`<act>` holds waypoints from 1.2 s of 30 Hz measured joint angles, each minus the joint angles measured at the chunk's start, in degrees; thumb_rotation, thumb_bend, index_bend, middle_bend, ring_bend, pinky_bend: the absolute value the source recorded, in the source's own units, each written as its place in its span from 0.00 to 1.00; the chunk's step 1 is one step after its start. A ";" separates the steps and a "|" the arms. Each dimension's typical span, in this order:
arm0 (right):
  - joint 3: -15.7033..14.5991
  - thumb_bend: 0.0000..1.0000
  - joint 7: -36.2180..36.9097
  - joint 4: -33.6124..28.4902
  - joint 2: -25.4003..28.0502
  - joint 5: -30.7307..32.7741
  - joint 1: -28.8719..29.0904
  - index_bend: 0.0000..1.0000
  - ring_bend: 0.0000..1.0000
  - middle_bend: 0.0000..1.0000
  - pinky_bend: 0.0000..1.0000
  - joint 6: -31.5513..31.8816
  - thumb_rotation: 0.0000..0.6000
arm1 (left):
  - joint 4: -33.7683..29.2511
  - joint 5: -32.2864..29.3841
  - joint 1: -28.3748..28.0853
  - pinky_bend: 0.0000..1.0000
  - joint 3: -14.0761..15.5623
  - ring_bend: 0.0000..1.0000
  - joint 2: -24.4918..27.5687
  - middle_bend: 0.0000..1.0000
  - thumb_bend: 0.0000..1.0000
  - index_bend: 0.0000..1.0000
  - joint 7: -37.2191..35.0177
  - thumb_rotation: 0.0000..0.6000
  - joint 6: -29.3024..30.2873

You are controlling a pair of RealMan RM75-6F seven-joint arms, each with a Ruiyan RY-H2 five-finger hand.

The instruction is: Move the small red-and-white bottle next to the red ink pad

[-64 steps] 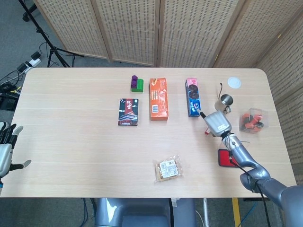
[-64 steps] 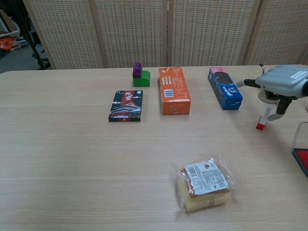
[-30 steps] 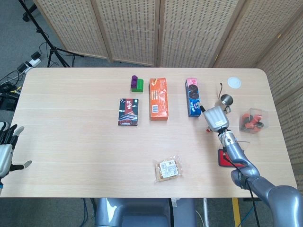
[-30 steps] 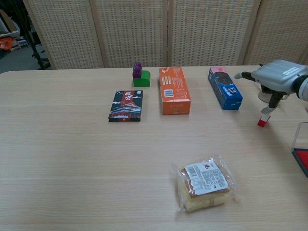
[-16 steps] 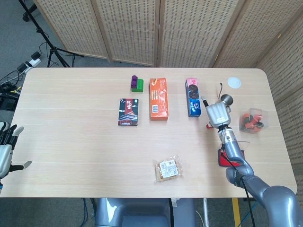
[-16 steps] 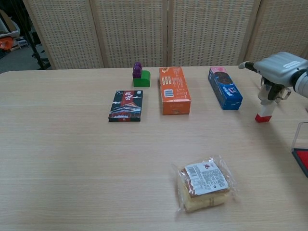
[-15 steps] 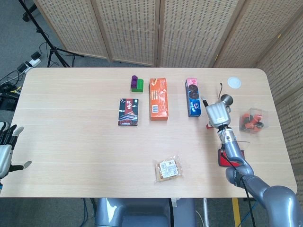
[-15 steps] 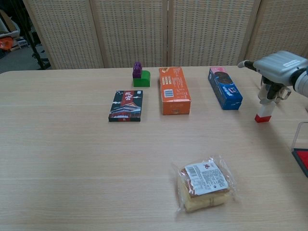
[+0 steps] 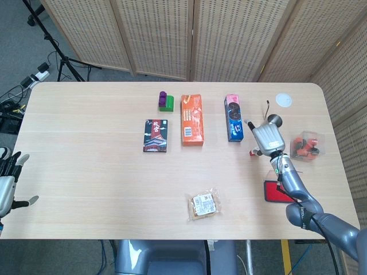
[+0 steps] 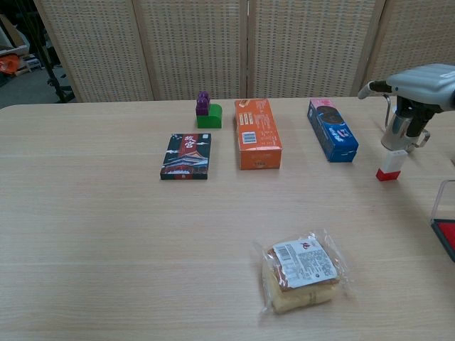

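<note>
The small red-and-white bottle (image 10: 389, 165) stands upright on the table, red base down; in the head view only a bit of the bottle (image 9: 251, 152) shows beside my right hand. My right hand (image 10: 421, 87) hovers just above and right of the bottle, index finger stretched out, thumb hanging down and holding nothing. The red ink pad (image 9: 275, 191) lies nearer the front edge, well apart from the bottle; its pad (image 10: 445, 235) shows at the right border under a clear lid. My left hand (image 9: 6, 184) hangs open off the table's front left corner.
A metal cup (image 9: 275, 121) stands right behind the bottle. A blue cookie box (image 9: 234, 117), an orange box (image 9: 192, 119), a dark box (image 9: 155, 136), a green-and-purple block (image 9: 166, 101), a wrapped cake (image 9: 204, 204) and a clear box (image 9: 307, 145) lie around.
My right hand set the tilted bottle upright on the table, let it go, then rose up and to the right. The left hand stayed still.
</note>
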 measured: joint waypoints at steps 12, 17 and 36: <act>-2.52 0.00 5.23 5.55 -1.45 -2.77 0.25 0.41 1.00 1.00 1.00 -1.17 1.00 | 0.07 -0.19 -0.09 0.00 0.01 0.00 -0.06 0.00 0.00 0.00 0.14 1.00 -0.22; -3.63 0.00 7.27 7.88 -2.44 -4.56 0.46 0.44 1.00 1.00 1.00 -1.24 1.00 | 0.07 -0.33 -0.16 0.00 0.01 0.00 -0.13 0.00 0.00 0.00 0.30 1.00 -0.38; -7.70 0.11 19.25 24.06 -10.16 -12.87 1.73 0.44 1.00 1.00 1.00 1.99 1.00 | 0.32 -1.69 -0.54 0.00 -0.21 0.00 -0.62 0.00 0.00 0.00 1.10 1.00 -1.26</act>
